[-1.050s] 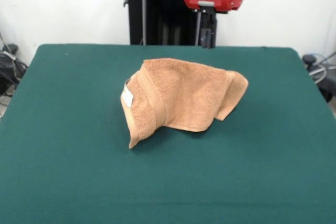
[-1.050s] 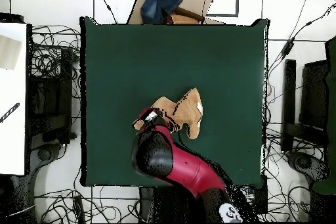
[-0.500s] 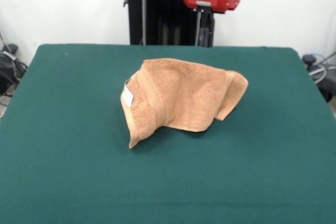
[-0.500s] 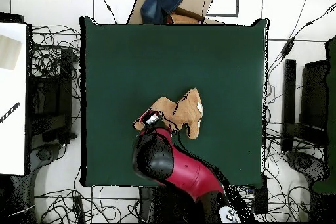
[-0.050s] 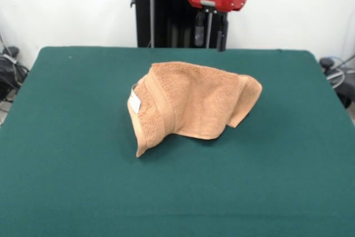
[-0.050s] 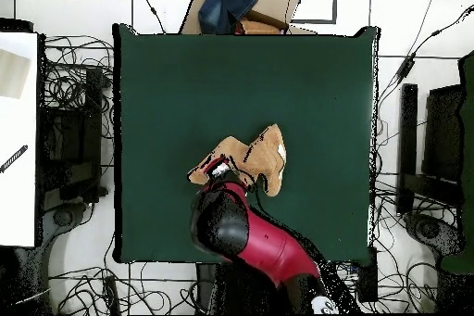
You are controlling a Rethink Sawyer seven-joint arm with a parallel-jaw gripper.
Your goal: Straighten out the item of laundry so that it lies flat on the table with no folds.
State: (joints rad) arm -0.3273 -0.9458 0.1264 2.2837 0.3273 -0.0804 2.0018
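Observation:
The item of laundry (image 5: pixel 188 104), an orange-tan towel with a white label (image 5: pixel 134 102), lies bunched and folded over itself near the middle of the green table (image 5: pixel 66 137). One folded corner sticks up at its right end. My gripper (image 5: pixel 210 40) hangs open high above the towel and clear of it, with nothing between its two dark fingers (image 5: pixel 198 34). From overhead, the red and black arm (image 6: pixel 222 224) covers the towel's (image 6: pixel 259 155) near edge and hides the gripper.
A cardboard box with a blue cloth (image 6: pixel 236 5) sits beyond the table's top edge in the overhead view. A white surface (image 6: pixel 17 136) stands to the left. Cables lie on the floor all round the table (image 6: pixel 185 71).
The gripper has shifted slightly left in the front view, and its fingers, which showed close together before, now stand apart. The towel has not moved.

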